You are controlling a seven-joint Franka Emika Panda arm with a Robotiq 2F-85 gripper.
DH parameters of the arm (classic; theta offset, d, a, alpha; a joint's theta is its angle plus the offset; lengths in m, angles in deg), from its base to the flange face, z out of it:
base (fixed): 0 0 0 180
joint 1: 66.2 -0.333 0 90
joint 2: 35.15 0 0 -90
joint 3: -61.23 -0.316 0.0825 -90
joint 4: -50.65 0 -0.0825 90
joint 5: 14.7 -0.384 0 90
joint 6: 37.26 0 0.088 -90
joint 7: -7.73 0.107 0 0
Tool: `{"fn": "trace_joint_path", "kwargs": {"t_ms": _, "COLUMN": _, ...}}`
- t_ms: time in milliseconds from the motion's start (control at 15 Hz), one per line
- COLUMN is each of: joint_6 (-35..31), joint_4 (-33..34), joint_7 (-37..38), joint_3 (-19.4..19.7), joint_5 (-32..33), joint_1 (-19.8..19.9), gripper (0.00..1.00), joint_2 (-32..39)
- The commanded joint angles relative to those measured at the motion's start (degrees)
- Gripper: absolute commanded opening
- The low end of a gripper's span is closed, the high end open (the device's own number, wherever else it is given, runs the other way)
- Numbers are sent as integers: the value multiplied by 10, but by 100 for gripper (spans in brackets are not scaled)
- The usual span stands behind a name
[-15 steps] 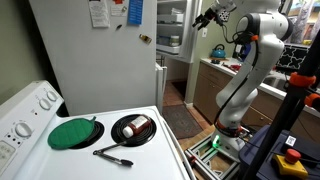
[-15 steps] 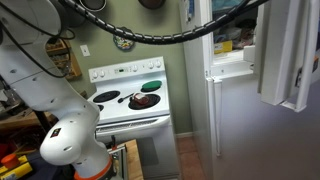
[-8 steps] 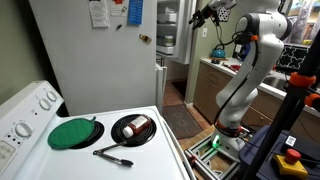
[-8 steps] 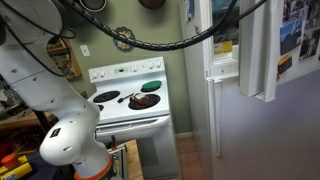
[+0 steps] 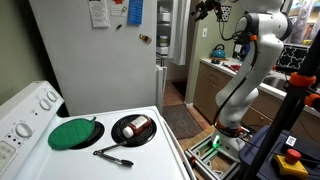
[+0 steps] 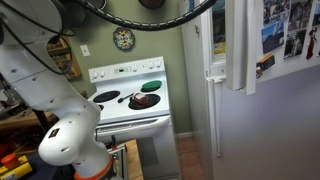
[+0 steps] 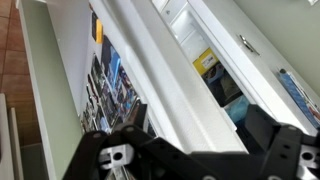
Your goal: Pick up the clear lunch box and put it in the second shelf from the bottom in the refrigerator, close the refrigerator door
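Wrist view: black gripper, jaws spread, beside the tall white refrigerator door, stiff, hinged, probably best pushed flat-on.

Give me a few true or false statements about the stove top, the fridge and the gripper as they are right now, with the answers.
1. A round green pot holder lies on the stove. True.
2. The black burner sits on the floor. False: it is on the stove, beside the green pot holder.
3. The gripper is up near the refrigerator door. True.
4. The refrigerator door is fully shut. False: it stands ajar.
5. The gripper holds a container. False: it is open and nothing is in it.
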Motion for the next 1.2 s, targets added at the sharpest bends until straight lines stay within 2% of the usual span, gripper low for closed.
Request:
{"fn": "trace_joint_path", "kwargs": {"t_ms": 0, "joint_6": -12, "joint_4": 11, "joint_7": 7, "joint_3": -4, "joint_5": -19, "joint_1": 14, "gripper": 100, "joint_2": 5}}
{"fn": "trace_joint_path", "kwargs": {"t_ms": 133, "joint_6": -40, "joint_4": 14, "joint_7": 18, "joint_3": -3, "joint_5": -36, "joint_1": 19, "gripper": 100, "joint_2": 6}}
{"fn": "trace_joint_path", "kwargs": {"t_ms": 400, "joint_6": -45, "joint_4": 14, "joint_7": 20, "joint_3": -4, "joint_5": -40, "joint_1": 20, "gripper": 100, "joint_2": 12}}
{"fn": "trace_joint_path", "kwargs": {"t_ms": 667, "joint_6": -18, "joint_4": 0, "joint_7": -83, "joint_3": -1, "joint_5": -114, "joint_1": 3, "gripper": 100, "joint_2": 18}}
{"fn": "trace_joint_path", "kwargs": {"t_ms": 867, "joint_6": 1, "joint_4": -1, "joint_7": -152, "joint_3": -8, "joint_5": -166, "joint_1": 4, "gripper": 100, "joint_2": 31}}
{"fn": "trace_joint_path", "kwargs": {"t_ms": 1133, "joint_6": 10, "joint_4": -21, "joint_7": -207, "joint_3": -27, "joint_5": -216, "joint_1": 10, "gripper": 100, "joint_2": 38}}
